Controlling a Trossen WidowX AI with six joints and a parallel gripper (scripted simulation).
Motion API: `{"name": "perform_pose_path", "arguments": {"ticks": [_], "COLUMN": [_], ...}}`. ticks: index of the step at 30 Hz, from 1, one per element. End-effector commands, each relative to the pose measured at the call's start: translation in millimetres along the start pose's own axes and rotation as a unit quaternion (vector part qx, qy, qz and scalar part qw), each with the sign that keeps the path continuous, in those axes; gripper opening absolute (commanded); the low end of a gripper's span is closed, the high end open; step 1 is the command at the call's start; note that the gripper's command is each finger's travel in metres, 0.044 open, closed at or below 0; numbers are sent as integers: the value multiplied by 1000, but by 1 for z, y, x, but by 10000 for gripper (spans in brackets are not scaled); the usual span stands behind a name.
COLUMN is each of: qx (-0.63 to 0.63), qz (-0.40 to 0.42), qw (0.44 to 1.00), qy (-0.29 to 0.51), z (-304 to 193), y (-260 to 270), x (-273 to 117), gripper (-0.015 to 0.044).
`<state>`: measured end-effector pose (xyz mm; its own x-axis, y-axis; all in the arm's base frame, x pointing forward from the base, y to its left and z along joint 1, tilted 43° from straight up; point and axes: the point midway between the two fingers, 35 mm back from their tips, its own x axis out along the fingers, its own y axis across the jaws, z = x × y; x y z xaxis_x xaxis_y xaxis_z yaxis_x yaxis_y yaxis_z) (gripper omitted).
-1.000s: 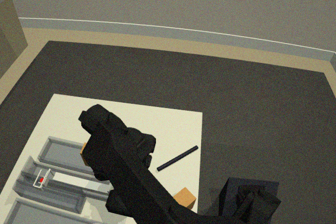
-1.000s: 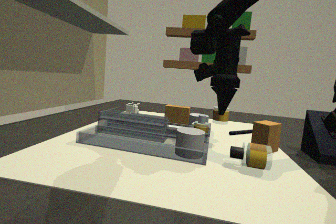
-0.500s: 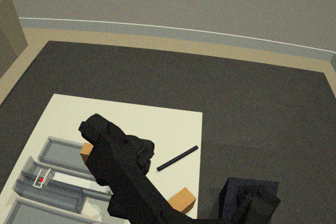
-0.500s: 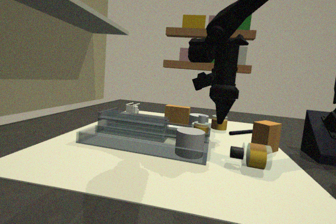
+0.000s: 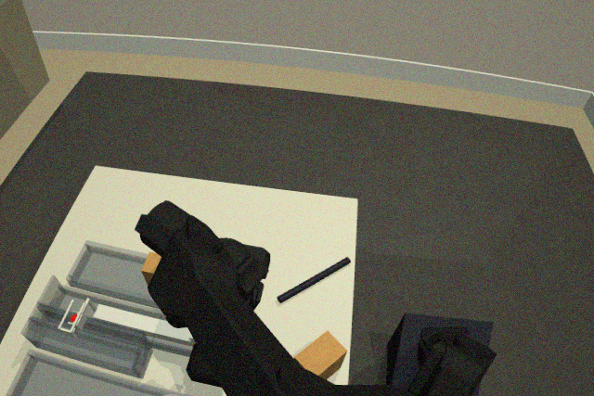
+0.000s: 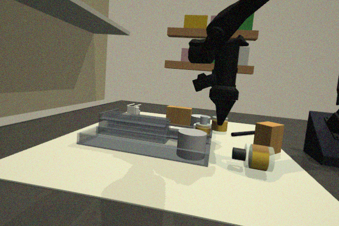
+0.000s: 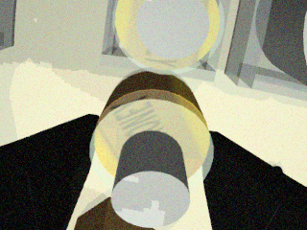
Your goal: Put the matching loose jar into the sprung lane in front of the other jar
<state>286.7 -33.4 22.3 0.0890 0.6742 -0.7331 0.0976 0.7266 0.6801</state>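
While wrist shows the held jar (image 7: 153,144), top doesn't.

In the exterior view, a pale wall (image 6: 142,54) at twelve o'clock carries two brown shelves (image 6: 186,32) (image 6: 188,66), one above the other, with colored boxes (image 6: 195,21) on top. A grey ledge (image 6: 68,7) projects at ten o'clock. Observed from the top, dark flooring (image 5: 432,181) has a tan border (image 5: 239,67).

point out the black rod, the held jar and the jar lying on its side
black rod (image 5: 314,279) (image 6: 242,133): top and exterior, middle of its shaft
held jar (image 6: 220,127) (image 7: 153,115): exterior and wrist, its amber body
jar lying on its side (image 6: 260,157): exterior, its amber middle
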Motion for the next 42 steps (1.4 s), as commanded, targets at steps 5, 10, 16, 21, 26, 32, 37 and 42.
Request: {"name": "perform_pose_path", "arguments": {"ticks": [5,10,16,21,26,32,37,42], "qx": [2,1,1,1,1,1,1,1], "qz": [1,1,1,1,1,1,1,1], "qw": [1000,1000,1000,1000,1000,1000,1000,1000], "qy": [-2,-2,-2,-2,-2,-2,-2,-2], "z": [4,6,8,10,12,14,16,18], "y": [0,0,0,0,0,0,0,0], "x": [0,0,0,0,0,0,0,-1], "gripper": [0,0,0,0,0,0,0,0]}}
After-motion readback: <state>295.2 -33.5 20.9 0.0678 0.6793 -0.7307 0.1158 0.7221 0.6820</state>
